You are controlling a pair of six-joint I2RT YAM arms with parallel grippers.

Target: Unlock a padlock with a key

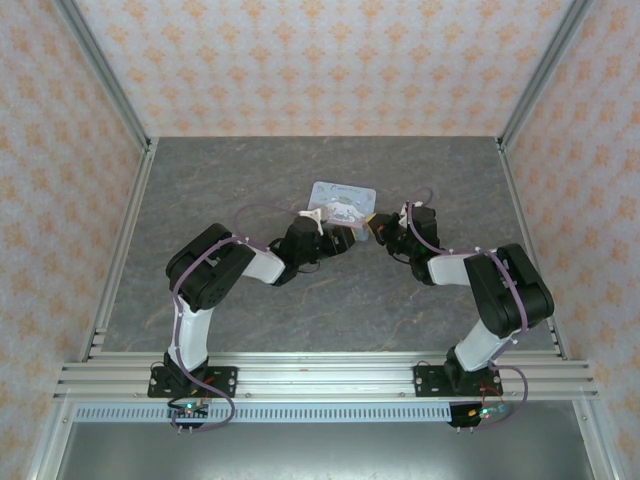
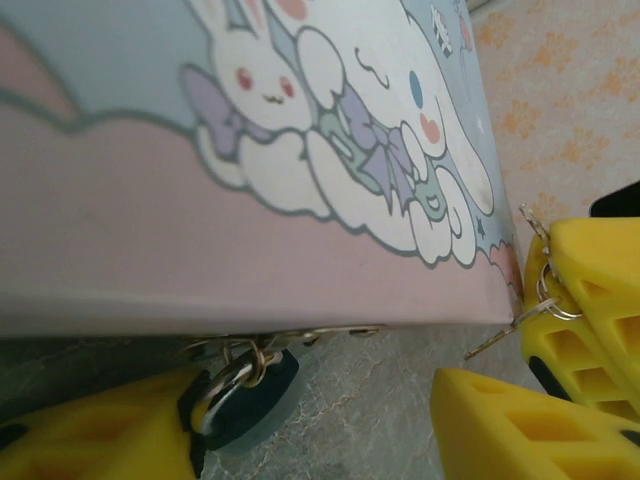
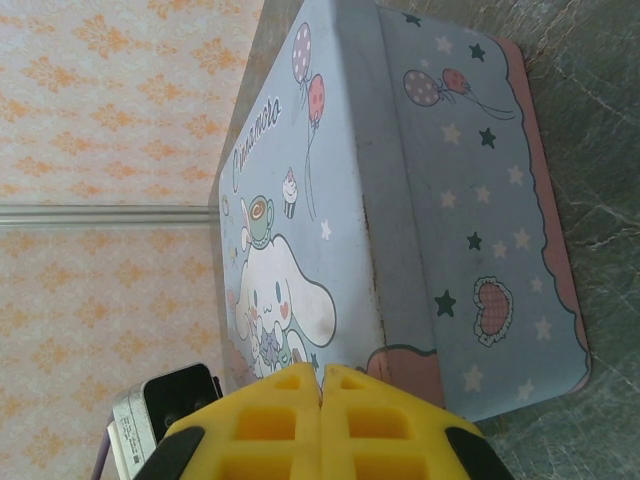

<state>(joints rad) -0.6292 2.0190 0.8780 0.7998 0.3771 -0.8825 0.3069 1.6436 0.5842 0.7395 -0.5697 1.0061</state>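
Both arms are in tight on the pastel cartoon tin, which lies flat on the grey stone-look table with patterned wallpaper behind it. The left gripper sits at the tin's near long edge, yellow fingers spread with bare table between them. The padlock, a small dark blue-teal body with a metal shackle, hangs from the thin metal hasp under that same edge, and it's pressed right against the left-hand finger while the other finger stands well apart from it, so nothing is pinched there. At the tin's near right corner, the right gripper has its fingers squeezed flat together, and from the left wrist camera you can see what they're clamped on: the key, its ring poking out at the seam and its slim blade slanting just beside the tin's corner. There is open space between key and padlock, and the left gripper's far finger also sits in that gap. Key and padlock are apart, and the shackle is threaded through the hasp.
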